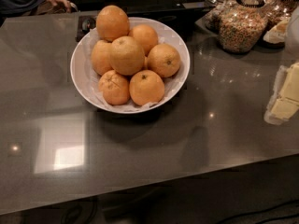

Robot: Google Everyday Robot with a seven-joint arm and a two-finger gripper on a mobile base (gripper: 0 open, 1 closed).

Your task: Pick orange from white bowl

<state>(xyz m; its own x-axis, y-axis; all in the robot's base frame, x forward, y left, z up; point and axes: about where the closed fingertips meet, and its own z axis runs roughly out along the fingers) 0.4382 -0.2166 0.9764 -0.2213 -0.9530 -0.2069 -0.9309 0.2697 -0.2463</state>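
Observation:
The white bowl stands on the grey counter, left of centre, lined with white paper and piled with several oranges. The orange, the largest and palest, yellowish with dull dimpled skin, sits on top in the middle of the pile. A deeper-orange large one rests at the bowl's far rim. Smaller bright oranges lie around them. My gripper shows as a pale cream shape at the right edge, partly cut off, well to the right of the bowl and apart from it.
Glass jars of colourful cereal and other containers stand at the back right. A person's arm and hand are at the back left. A dark small object lies behind the bowl. The counter's front edge runs along the bottom.

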